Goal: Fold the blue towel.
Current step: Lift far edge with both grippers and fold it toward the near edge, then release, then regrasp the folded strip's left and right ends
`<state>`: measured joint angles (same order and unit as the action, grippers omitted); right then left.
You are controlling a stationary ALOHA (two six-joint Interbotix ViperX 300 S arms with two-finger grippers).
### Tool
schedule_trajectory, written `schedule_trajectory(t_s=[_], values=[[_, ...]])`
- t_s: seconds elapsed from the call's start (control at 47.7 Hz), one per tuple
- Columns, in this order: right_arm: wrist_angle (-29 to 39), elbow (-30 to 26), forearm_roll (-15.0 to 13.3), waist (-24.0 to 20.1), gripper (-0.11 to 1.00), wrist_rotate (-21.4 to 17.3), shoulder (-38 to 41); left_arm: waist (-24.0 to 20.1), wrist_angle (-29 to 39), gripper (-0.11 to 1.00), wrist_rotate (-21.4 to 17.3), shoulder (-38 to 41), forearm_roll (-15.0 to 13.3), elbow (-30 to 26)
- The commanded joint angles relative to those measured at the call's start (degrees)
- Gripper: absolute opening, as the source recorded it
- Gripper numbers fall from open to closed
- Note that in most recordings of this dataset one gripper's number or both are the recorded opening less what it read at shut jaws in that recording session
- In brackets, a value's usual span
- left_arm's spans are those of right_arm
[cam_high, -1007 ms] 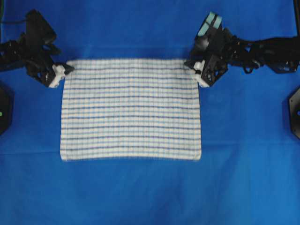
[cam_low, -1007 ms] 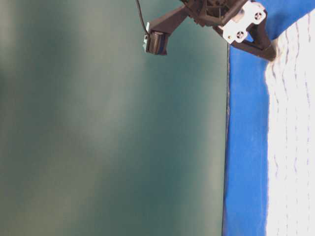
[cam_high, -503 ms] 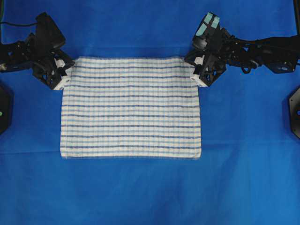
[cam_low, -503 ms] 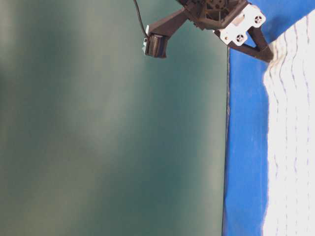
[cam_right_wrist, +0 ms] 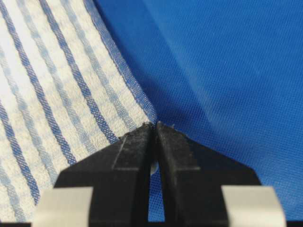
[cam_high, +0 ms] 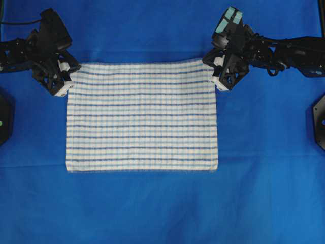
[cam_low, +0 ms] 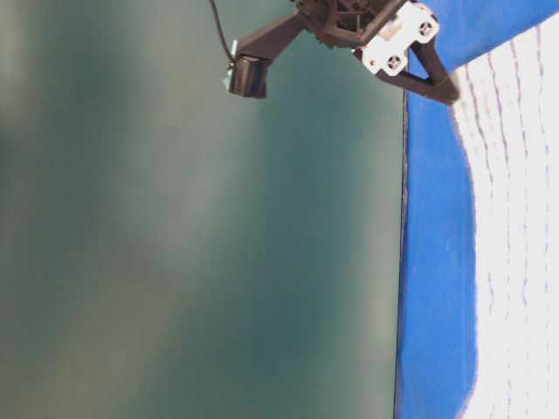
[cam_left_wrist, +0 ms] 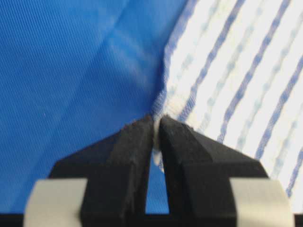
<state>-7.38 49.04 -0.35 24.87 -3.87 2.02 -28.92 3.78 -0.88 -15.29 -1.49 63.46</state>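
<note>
The blue towel, white with light-blue checks and dark-blue stripes, lies spread flat on the blue table covering. My left gripper is shut on its far left corner, and the cloth edge shows between the fingertips in the left wrist view, where the left gripper meets the towel. My right gripper is shut on the far right corner. In the right wrist view the right gripper pinches the towel at its tip. Both held corners sit slightly raised.
Black arm bases stand at the left edge and right edge of the overhead view. The table-level view shows the table's edge against a plain grey-green backdrop. Blue covering surrounds the towel on all sides.
Both grippers closed on the towel's far corners. They then rose a little, pulling the corners up and slightly away from the near edge.
</note>
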Motion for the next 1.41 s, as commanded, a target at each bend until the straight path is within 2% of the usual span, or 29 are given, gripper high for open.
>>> schedule_trajectory(t_s=[0.0,0.168,0.357,0.566,0.776,0.944,1.154,1.238,1.385], values=[[-0.18,-0.35,-0.09,0.18,0.04,0.0,-1.93,-0.09,-0.09,0.03,-0.09,-0.97,0.0,-0.88],[-0.18,-0.18,-0.09,-0.35,0.04,-0.35,-2.55,0.62,1.41,0.03,0.62,-1.93,0.0,-0.35],[1.23,1.58,0.0,-5.1,0.04,-0.79,-6.77,5.27,5.89,0.03,0.88,-6.33,-0.18,0.09],[2.64,4.22,0.26,-13.54,0.04,-0.97,-14.24,15.56,6.86,0.03,2.46,-15.21,-0.18,2.72],[4.57,6.33,0.62,-23.2,0.04,-1.67,-18.72,27.07,6.24,0.03,6.86,-19.86,-0.18,5.1],[6.15,6.33,0.62,-28.83,0.04,-5.45,-18.28,34.19,6.24,0.03,11.87,-19.95,-0.18,5.36],[7.56,5.62,0.62,-33.31,0.04,-9.4,-17.23,41.66,5.89,0.03,16.79,-18.02,-0.18,4.92],[7.56,5.36,0.62,-34.28,0.04,-10.37,-16.52,43.33,5.54,0.03,17.93,-16.96,-0.18,4.75],[7.56,4.75,0.62,-34.37,0.04,-11.07,-14.5,43.59,4.66,0.03,18.81,-14.77,-0.18,5.01]])
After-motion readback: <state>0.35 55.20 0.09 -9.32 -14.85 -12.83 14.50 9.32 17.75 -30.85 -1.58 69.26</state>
